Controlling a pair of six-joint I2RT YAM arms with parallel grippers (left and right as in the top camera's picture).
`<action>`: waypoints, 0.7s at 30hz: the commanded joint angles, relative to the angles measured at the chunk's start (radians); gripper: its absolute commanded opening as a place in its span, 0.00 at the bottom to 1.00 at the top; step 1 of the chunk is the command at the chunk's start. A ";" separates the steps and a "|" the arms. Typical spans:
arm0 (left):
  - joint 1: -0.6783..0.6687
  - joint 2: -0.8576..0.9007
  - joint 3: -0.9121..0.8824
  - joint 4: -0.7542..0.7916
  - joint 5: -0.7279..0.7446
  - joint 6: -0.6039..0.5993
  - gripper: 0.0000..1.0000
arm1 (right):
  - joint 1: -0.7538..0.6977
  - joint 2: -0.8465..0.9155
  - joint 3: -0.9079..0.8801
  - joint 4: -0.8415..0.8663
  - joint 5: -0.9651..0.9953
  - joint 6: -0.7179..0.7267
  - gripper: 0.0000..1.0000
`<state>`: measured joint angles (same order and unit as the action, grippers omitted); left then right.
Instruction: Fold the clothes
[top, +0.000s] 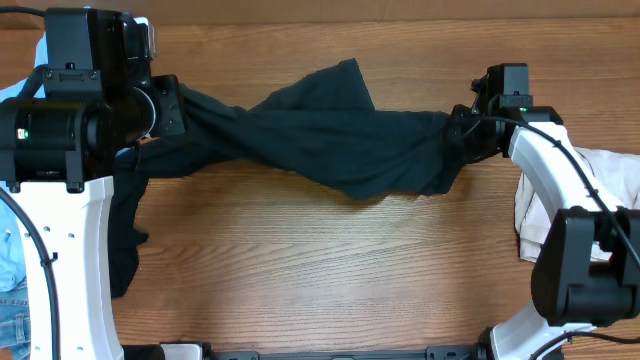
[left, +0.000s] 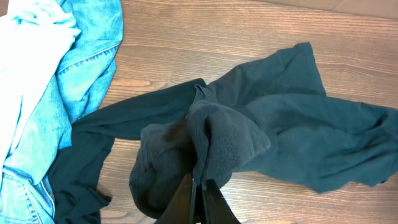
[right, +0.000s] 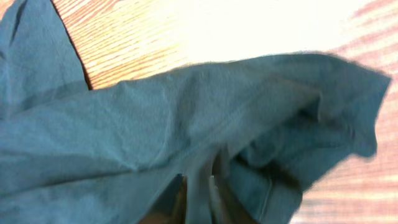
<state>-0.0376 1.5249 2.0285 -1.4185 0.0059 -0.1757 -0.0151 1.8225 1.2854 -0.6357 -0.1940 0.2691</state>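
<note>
black garment (top: 330, 140) stretched between the arms — left gripper (left: 200, 182) clamped on one bunched end, right gripper (right: 198, 190) narrow on the other — likely to spread it flat for folding.

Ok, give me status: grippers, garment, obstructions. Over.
Left gripper shut on black garment. Right gripper opening at its other end. Garment stretched between, twisted, unfolded. Denim, off-white garment off to sides.

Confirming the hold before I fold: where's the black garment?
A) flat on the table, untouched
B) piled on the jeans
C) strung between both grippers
C: the black garment runs from the left gripper to the right gripper, only the left pinching an end of it.
</note>
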 joint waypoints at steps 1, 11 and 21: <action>0.005 -0.008 0.009 0.000 -0.013 0.014 0.04 | 0.013 0.043 0.003 0.014 0.007 -0.010 0.25; 0.005 -0.008 0.009 0.011 -0.014 0.015 0.05 | 0.014 -0.042 0.005 -0.407 0.014 -0.003 0.21; 0.005 -0.008 0.009 0.010 -0.014 0.015 0.05 | 0.029 -0.055 -0.253 -0.315 -0.223 -0.081 0.21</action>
<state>-0.0372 1.5249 2.0285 -1.4143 0.0059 -0.1757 -0.0017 1.7821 1.0981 -0.9855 -0.2676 0.2573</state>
